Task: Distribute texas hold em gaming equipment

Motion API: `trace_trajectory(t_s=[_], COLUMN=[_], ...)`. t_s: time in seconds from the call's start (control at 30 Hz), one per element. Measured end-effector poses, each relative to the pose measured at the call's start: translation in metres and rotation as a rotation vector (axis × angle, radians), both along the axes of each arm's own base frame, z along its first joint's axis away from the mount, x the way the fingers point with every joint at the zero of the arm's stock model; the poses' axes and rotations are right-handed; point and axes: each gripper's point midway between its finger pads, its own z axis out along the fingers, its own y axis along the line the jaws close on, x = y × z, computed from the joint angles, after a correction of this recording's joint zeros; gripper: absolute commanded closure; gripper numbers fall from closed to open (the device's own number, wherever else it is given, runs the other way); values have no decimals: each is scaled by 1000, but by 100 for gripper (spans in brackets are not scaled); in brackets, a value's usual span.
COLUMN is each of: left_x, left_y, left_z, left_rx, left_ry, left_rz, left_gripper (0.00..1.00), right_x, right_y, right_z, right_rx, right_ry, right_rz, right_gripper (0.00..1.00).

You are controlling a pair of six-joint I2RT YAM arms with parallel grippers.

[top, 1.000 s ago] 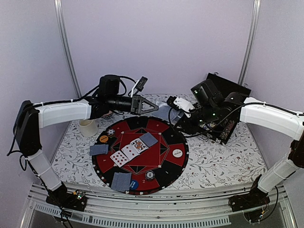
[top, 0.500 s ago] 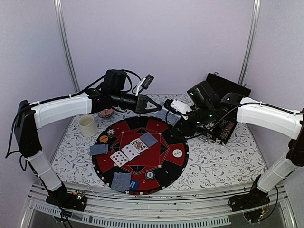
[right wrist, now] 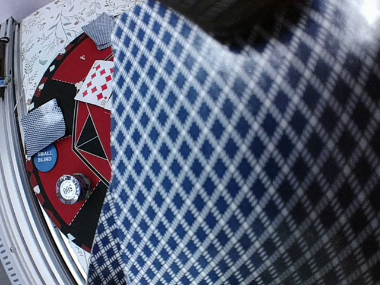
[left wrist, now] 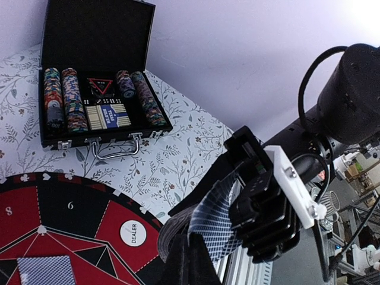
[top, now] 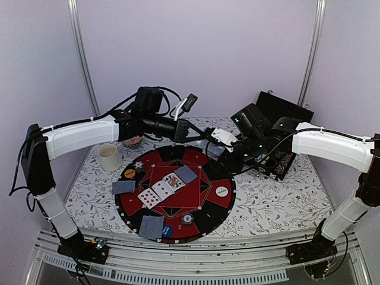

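Both grippers have been brought closer together over the far rim of the round mat (top: 208, 208) since a second ago. The left gripper (top: 191, 132) has been carried rightward with its forearm raised clear of the white cup (top: 110, 157), and the right gripper (top: 217, 144) has been shifted slightly left and down. The held cards (left wrist: 215, 214), their backs patterned in small blue-and-white diamonds, are clamped in the narrow jaws of the right gripper, above the mat's far edge. In the left wrist view they are seen bowed, with the long axis running from lower left up toward the right gripper. The left jaws are closed tight; whether a card is pinched there cannot be told. The face-up cards (top: 160, 189) and the white dealer disc (top: 221, 191) have been left unmoved on the mat.
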Motion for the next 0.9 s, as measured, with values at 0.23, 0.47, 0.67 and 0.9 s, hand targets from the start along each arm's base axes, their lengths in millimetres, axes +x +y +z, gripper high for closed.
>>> trace_trajectory(t_s=[0.23,0.47,0.67,0.9], left_x=[4,5,0,3], left_y=[-5,-6,-9,-7], left_z=[-4,-6,-5,-12], left_rx=[19,30,32,73], left_ry=[0,-4,-15,-39], left_rz=[3,8,-8,20], left_gripper=[100,93,82,81], right_x=[0,-1,-1,0], right_y=[-1,-2,-1,0], right_z=[-1,-2,-1,0], right_rx=[-5,-8,-5,0], right_ry=[1,5,4,1], right_rz=[-2,-2,-1,0], right_gripper=[61,61,61,61])
